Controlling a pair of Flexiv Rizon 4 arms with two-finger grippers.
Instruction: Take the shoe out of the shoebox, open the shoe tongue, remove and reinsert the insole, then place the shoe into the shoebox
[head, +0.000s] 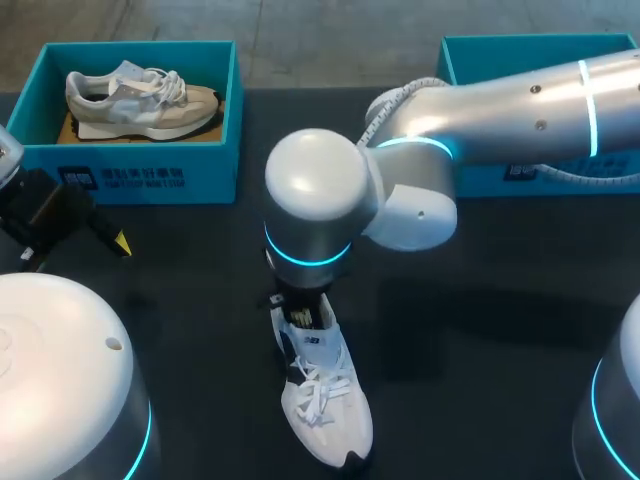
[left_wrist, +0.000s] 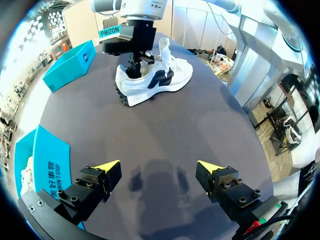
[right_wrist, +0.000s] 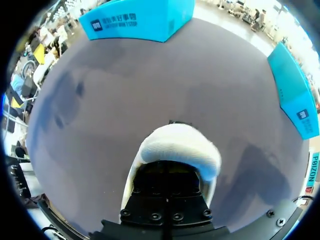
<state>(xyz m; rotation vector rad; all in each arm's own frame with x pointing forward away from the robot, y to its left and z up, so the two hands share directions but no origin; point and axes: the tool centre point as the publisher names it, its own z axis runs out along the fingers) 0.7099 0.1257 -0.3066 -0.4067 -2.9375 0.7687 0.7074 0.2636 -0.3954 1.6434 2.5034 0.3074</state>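
the white shoe (head: 322, 400) with a dark side mark stands on its sole on the black table (head: 480, 330), close to the middle of the front edge. its toe points at that edge and a little toward the right, its heel points away, and it lies outside both boxes with its laces loose. in the left wrist view its tongue (left_wrist: 165, 47) stands up. the right claw (head: 303, 305) comes straight down into the heel end of the shoe's mouth. the right wrist view shows only the black claw body sunk behind the padded heel collar (right_wrist: 175, 147), so i cannot tell whether it is open or closed, or whether it has hold of anything inside. the right arm (head: 500, 110) comes in from the far right corner, runs nearly level over the table toward the middle, then bends at a big rounded joint and drops upright to the shoe. further back, by the left edge, the left claw (left_wrist: 159, 167) hangs above bare table, spread wide with nothing between its yellow tips, and looks across the table toward the shoe. it sits just in front of a teal box (head: 130, 165) at the far left corner, and a second, beige and white shoe (head: 140, 100) stands on its sole in that box. another teal box (head: 490, 50) stands at the far right corner, mostly hidden behind the right arm.
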